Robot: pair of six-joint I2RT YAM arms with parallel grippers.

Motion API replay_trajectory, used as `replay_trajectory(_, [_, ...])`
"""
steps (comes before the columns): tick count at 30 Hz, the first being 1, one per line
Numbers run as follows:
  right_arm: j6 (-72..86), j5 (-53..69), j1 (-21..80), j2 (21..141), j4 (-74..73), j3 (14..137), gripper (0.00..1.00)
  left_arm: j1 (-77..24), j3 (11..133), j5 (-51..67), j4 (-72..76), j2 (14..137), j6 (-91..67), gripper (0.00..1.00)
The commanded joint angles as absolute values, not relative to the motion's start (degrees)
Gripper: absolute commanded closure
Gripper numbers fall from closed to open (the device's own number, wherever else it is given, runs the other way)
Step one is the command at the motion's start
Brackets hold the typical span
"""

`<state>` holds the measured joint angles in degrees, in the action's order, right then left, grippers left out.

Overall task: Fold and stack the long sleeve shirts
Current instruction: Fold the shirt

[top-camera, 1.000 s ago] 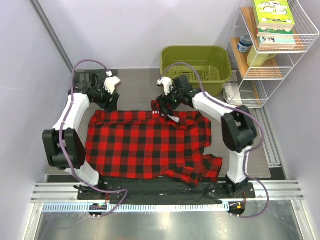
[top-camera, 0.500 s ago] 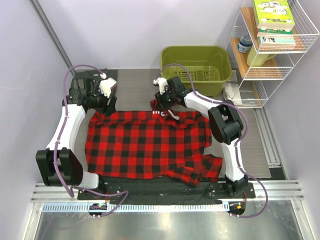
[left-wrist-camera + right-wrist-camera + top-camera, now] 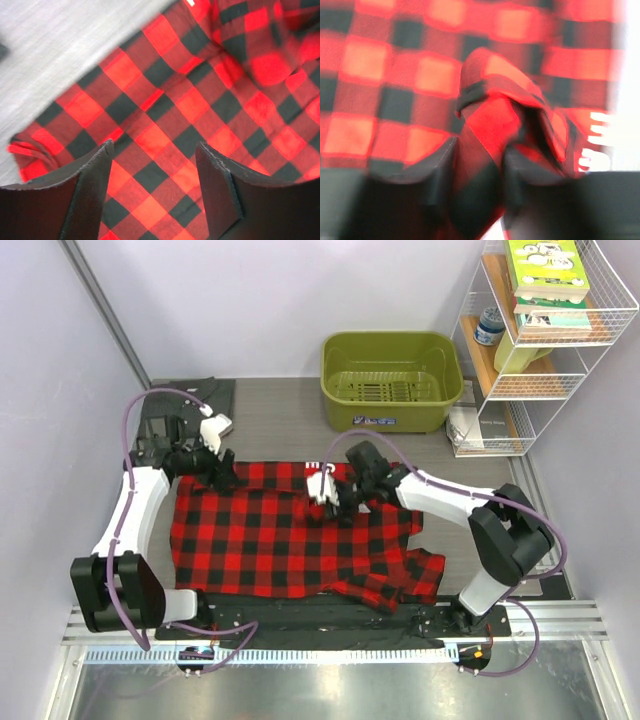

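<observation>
The grey table (image 3: 275,420) carries the red-and-black checked flannel shirt (image 3: 290,540), which lies spread out under both end effectors. The right end effector (image 3: 480,150) pinches a raised fold of it. The left end effector (image 3: 152,150) hangs open over the shirt's edge.

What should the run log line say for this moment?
left gripper: open over plaid shirt far corner | right gripper: pinching collar fold | stack: one folded shirt
</observation>
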<state>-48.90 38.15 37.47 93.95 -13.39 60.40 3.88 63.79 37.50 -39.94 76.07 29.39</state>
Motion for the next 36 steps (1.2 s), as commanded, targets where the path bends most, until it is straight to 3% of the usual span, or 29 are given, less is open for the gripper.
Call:
replay_trajectory(1, [-64.8, 37.2, 40.3, 91.9, -15.0, 53.9, 0.31, 3.3, 59.2, 39.6, -40.5, 72.8, 38.0, 0.31])
replay_trajectory(4, [-62.2, 33.3, 40.3, 90.3, -15.7, 53.1, 0.19, 2.2, 56.9, 37.9, -41.6, 71.9, 41.6, 0.31])
replay_trajectory(10, [-42.5, 35.3, 34.7, 84.7, -17.1, 56.5, 0.16, -2.1, 54.5, 37.3, -40.6, 73.1, 45.4, 0.31])
replay_trajectory(14, [-25.7, 35.3, 33.8, 87.9, -15.4, 61.5, 0.16, -4.2, 55.4, 36.3, -34.7, 75.7, 36.3, 0.31])
replay_trajectory(17, [-13.0, 33.1, 32.8, 92.5, -14.1, 66.7, 0.19, -3.3, 58.2, 33.1, -32.6, 77.3, 30.4, 0.32])
replay_trajectory(24, [-0.1, 32.5, 31.7, 100.8, -12.7, 70.5, 0.25, -0.9, 59.9, 29.6, -29.3, 71.9, 18.0, 0.27])
replay_trajectory(26, [2.4, 31.8, 31.7, 102.8, -10.7, 71.0, 0.26, -0.8, 59.6, 26.4, -28.5, 69.4, 16.0, 0.01])
replay_trajectory(30, [4.0, 31.7, 31.7, 107.3, -10.4, 73.7, 0.28, -0.8, 59.9, 23.1, -28.3, 66.5, 12.5, 0.00])
replay_trajectory(36, [5.7, 35.7, 31.7, 110.7, -8.9, 76.7, 0.44, -0.7, 59.6, 21.4, -28.3, 63.1, 10.3, 0.00])
